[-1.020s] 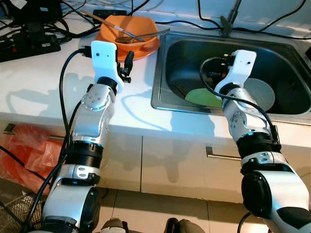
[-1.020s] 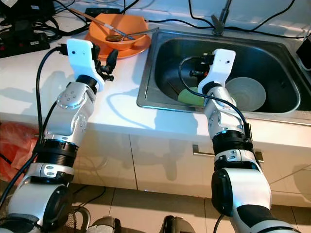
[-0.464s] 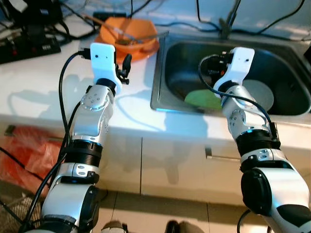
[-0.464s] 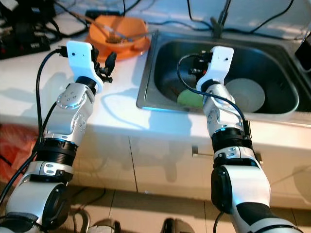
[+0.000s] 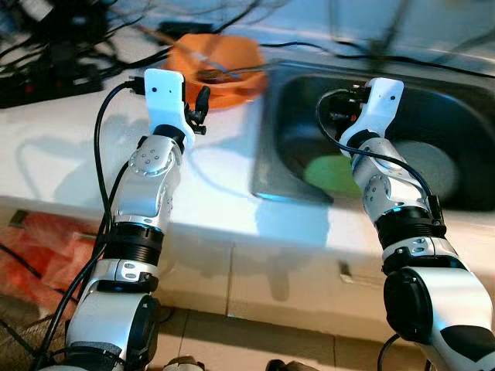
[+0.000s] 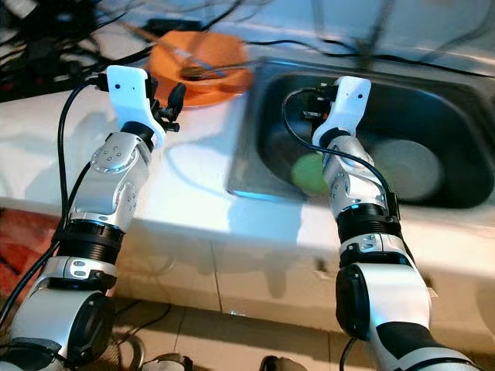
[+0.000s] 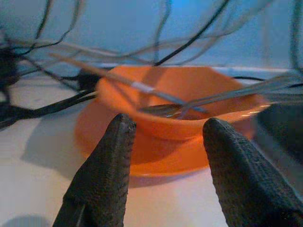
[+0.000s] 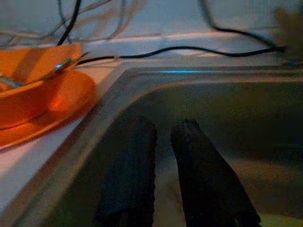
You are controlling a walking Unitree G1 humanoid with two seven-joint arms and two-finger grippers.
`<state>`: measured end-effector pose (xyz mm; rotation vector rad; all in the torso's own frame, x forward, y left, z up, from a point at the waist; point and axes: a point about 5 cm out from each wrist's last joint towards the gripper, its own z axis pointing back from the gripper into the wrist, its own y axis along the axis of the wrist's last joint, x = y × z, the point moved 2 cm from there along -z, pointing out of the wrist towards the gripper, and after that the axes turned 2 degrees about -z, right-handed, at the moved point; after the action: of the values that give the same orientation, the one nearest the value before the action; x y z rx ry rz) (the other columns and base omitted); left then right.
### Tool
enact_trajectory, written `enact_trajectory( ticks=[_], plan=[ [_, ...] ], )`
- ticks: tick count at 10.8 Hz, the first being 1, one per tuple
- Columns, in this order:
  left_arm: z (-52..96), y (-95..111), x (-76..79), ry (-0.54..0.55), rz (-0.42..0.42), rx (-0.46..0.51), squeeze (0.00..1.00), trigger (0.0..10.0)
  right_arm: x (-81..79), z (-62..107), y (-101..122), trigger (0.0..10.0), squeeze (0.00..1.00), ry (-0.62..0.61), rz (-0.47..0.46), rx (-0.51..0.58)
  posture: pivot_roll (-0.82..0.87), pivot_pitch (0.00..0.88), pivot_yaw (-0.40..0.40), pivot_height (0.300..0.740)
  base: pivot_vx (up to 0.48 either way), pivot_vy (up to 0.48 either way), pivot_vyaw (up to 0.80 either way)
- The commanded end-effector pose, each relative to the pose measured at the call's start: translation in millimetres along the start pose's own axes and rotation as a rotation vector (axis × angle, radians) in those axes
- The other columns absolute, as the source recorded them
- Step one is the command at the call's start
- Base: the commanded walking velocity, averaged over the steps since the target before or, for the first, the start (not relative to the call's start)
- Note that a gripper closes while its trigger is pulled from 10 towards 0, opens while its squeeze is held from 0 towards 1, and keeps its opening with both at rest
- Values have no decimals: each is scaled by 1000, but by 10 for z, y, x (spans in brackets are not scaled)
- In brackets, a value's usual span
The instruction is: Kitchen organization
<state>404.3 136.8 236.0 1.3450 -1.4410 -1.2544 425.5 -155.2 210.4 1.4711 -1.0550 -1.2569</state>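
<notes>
1. The left gripper (image 7: 163, 156) hangs over the white counter (image 5: 69, 147) just short of the orange bowl (image 7: 180, 101), jaws released and spread narrower than the bowl, which reads as lining up a grasp on it
2. The orange bowl sits on an orange plate (image 7: 104, 137) beside the sink (image 6: 255, 147), with a spoon (image 7: 163, 109) and 2 chopstick-like sticks lying across it, so they will likely ride along or tip out if it is lifted
3. The right gripper (image 8: 163, 142) points roughly level over the sink, jaws nearly touching and grasping nothing
4. In the sink lie a green plate (image 5: 329, 171) and a pale bowl (image 6: 406, 166); the right arm hides part of the green plate
5. Both eye views are blurred, so the cables behind the orange bowl and the tap are hard to make out
</notes>
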Motion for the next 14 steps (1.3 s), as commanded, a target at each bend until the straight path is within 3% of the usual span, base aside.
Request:
enact_trajectory(
  ticks=[1, 6, 10, 14],
  plan=[
    [-21, 70, 33, -8, 1, 21, 0, 10000, 17, 1, -4, 10000, 0, -6, 0, -6, 82, 92, -40, 723, 360, 0, 0],
    [-11, 85, 48, -17, 1, 28, 0, 10000, 4, 15, -39, 10000, 0, -5, -9, -6, 85, 93, -37, 723, 357, 0, 0],
    [29, 92, 122, -58, 10, 49, 0, 10000, 31, 26, -53, 10000, 0, -14, -9, -9, 83, 105, -40, 723, 0, 0, 0],
    [94, 107, 147, -135, -40, -26, 0, 10000, 39, 28, -51, 10000, 0, -16, -9, -8, 85, 106, -41, 723, 0, 0, 0]
  ],
)
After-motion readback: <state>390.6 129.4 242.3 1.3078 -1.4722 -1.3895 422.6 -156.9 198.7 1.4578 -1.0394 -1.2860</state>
